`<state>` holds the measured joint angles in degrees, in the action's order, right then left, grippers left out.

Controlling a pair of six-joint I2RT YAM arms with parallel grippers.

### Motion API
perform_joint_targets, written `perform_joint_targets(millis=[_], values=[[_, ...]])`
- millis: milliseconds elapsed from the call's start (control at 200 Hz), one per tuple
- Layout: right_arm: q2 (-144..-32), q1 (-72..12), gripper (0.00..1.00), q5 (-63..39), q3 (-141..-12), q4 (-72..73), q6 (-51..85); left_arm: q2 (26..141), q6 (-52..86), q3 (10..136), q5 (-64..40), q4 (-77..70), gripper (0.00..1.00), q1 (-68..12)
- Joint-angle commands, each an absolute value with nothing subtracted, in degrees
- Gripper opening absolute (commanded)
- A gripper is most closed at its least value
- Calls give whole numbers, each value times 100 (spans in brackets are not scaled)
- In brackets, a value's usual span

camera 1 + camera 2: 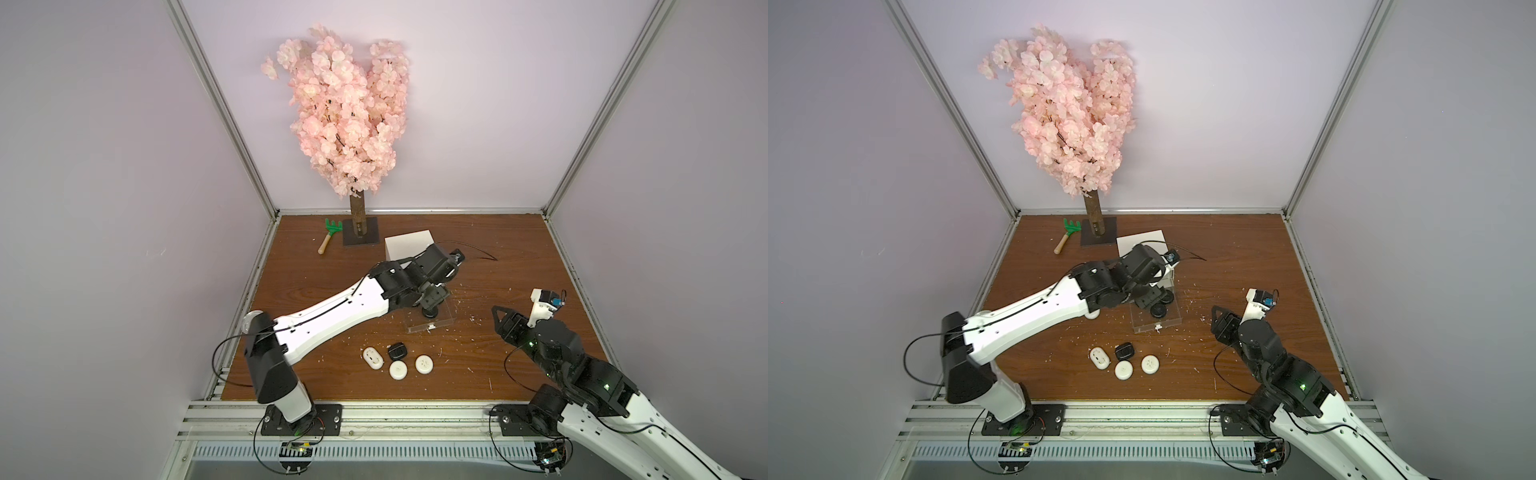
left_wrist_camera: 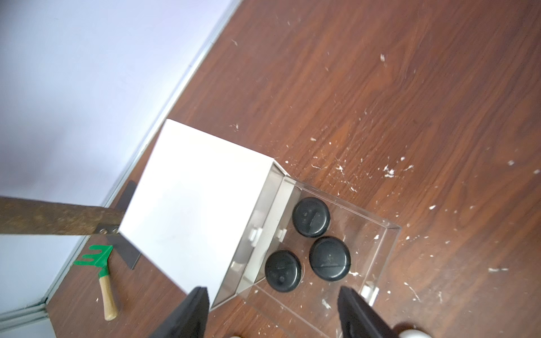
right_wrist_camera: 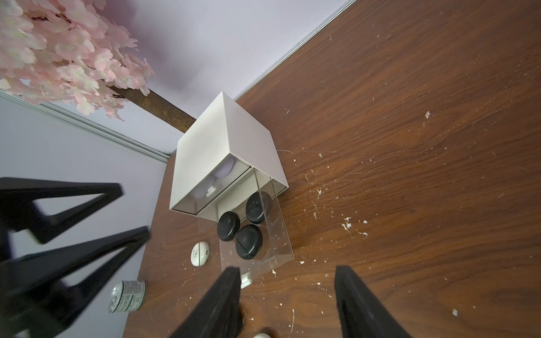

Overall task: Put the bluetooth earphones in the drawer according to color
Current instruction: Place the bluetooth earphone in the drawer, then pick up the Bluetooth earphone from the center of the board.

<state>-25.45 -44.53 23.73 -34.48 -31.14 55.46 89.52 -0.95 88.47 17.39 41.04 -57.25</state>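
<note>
Three black cases [image 2: 330, 259] sit in the pulled-out clear drawer [image 2: 392, 234], lower right of centre in the left wrist view, close together, not stacked. The drawer juts from the white cabinet [image 1: 409, 245] at mid-frame in both top views. Left fingers [image 2: 191, 316] hang over the drawer's near end, wide apart, nothing between them. Right fingers [image 3: 222, 304] are wide apart too and empty, parked well off at the right of the frame in both top views.

Black set: one short. The last black case [image 1: 397, 352] lies on the desk [image 1: 498, 257], lower centre, among three white cases [image 1: 398, 369]. It sits just beside the oval white one; touching or not, I cannot tell. A fourth white case [image 3: 200, 253] lies alone just beside the open drawer, left of it in the right wrist view; the left arm [image 1: 1034, 311] half hides it from above. So white: none put away, as far as shown.

Lavender: none on the desk. The right wrist view shows a pale purple blur [image 3: 227, 169] behind the front of the cabinet's top drawer, probably lavender cases stowed there; count unreadable.

My call: somewhat past halfway. Left to do: last black case in, that drawer shut, another opened, four white in. Tin can [image 3: 128, 295] at lower left is not part of it.
</note>
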Motion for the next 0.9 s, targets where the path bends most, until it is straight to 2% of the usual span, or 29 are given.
perform_joint_targets(millis=[0, 285, 721, 896], values=[[-2534, -4444, 59, 2409, -3656, -3043, 5528, 8353, 525, 8148, 1705, 4385, 76, -5580], [-2604, -4439, 58, 2324, -3579, -2927, 5548, 7158, 1917, 6280, 1462, 4359, 80, -5036], [-2607, -4445, 59, 2311, -3536, -2883, 5528, 7084, 2941, 5062, 529, 3756, 81, -5036], [-2603, -4445, 59, 2338, -3533, -2882, 5506, 7089, 3070, 4770, 130, 3403, 76, -5036]])
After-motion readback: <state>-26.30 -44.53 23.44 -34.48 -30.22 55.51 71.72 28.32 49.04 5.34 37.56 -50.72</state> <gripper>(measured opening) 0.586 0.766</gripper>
